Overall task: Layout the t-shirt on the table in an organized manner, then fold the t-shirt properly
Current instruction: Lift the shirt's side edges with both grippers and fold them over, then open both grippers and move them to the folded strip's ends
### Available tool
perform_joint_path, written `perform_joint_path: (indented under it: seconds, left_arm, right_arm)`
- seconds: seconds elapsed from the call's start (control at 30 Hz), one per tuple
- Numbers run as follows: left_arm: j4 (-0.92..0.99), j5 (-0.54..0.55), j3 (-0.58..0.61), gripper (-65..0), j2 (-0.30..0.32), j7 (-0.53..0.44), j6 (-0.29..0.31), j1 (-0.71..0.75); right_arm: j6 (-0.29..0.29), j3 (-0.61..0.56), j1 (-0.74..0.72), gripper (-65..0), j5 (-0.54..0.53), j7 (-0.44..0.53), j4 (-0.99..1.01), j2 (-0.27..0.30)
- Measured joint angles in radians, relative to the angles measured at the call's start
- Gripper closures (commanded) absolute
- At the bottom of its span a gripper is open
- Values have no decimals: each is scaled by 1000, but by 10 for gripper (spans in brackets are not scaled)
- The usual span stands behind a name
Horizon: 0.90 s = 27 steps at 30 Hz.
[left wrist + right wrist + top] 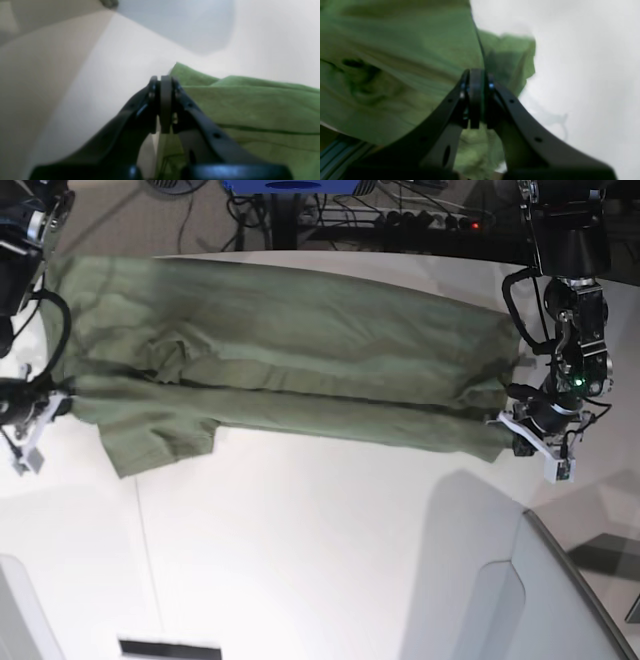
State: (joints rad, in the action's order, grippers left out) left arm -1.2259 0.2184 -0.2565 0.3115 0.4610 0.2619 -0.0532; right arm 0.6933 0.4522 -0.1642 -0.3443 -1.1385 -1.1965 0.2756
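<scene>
Olive t-shirt [290, 370] lies lengthwise across the table [320, 550], collar leftward.

The t-shirt [290, 360] lies stretched across the far half of the bench [320, 550]. One pincer [515, 430] sits at its right end, another [55, 402] at its left.

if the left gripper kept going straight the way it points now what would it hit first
Judging from the left wrist view, the left gripper, shut on the t-shirt edge, points past the cloth's corner toward bare white table. It would probably meet the tabletop first, though blur makes depth uncertain.
</scene>
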Motion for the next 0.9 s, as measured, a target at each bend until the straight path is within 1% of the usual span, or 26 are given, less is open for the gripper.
perform_joint_path:
  seconds: [0.07, 0.17, 0.2, 0.3, 0.37, 0.47, 0.5, 0.53, 0.6, 0.7, 0.73, 0.77, 0.8, 0.83, 0.87, 0.9]
  left_arm:
    - [0, -3, 0, 0, -12, 0, -2, 1]
    - [16, 1, 1, 0, -14, -6, 1, -3]
    - [29, 0, 1, 0, -14, -6, 1, -6]
    - [55, -1, 40, 0, -2, -4, -2, -8]
    - [64, 0, 53, 0, -6, -39, -2, -9]
    - [82, 0, 55, 0, -9, -44, 1, -14]
    - [83, -1, 55, 0, -8, -43, 1, -13]
    - [84, -1, 55, 0, -6, -42, 0, -11]
    - [84, -1, 55, 0, -6, -42, 0, -11]
    - [84, 0, 55, 0, -6, -43, 1, -13]
    - [84, 0, 55, 0, -1, -41, 1, -13]
    - [84, 0, 55, 0, 5, -42, 1, -12]
    - [84, 0, 52, -77, 11, -42, 1, -12]
    - [82, 0, 43, -173, 13, -43, 1, -13]
    - [81, -1, 41, -255, 16, -44, 0, -13]
    - [81, 0, 41, -357, 25, -41, -2, -13]
  right_arm:
    - [0, 0, 15, -14, 0, 1, 13, -17]
    - [0, 0, 37, -14, 11, -6, 26, -18]
    - [0, 0, 38, -14, 10, 5, 26, -13]
    - [0, 0, 49, -14, 5, 82, 24, -7]
    - [0, -1, 66, -23, 3, 84, 24, -8]
    - [0, 0, 78, -29, 10, 80, 31, -7]
    - [0, 0, 73, -50, 10, 80, 40, -7]
    - [0, 0, 66, -87, 10, 80, 46, -8]
    - [0, -1, 62, -198, 0, 81, 46, -7]
    - [0, 0, 63, -378, 7, 80, 46, 13]
    - [0, 0, 66, -416, 14, 79, 34, 16]
    - [-2, 0, 71, -426, 14, 75, 9, 16]
    - [0, 0, 74, -426, 12, 72, -27, 14]
    - [0, 0, 74, -428, 7, 75, -62, 13]
    - [0, -1, 69, -431, 6, 77, -87, 12]
    - [0, -5, 59, -432, 8, 81, -111, 8]
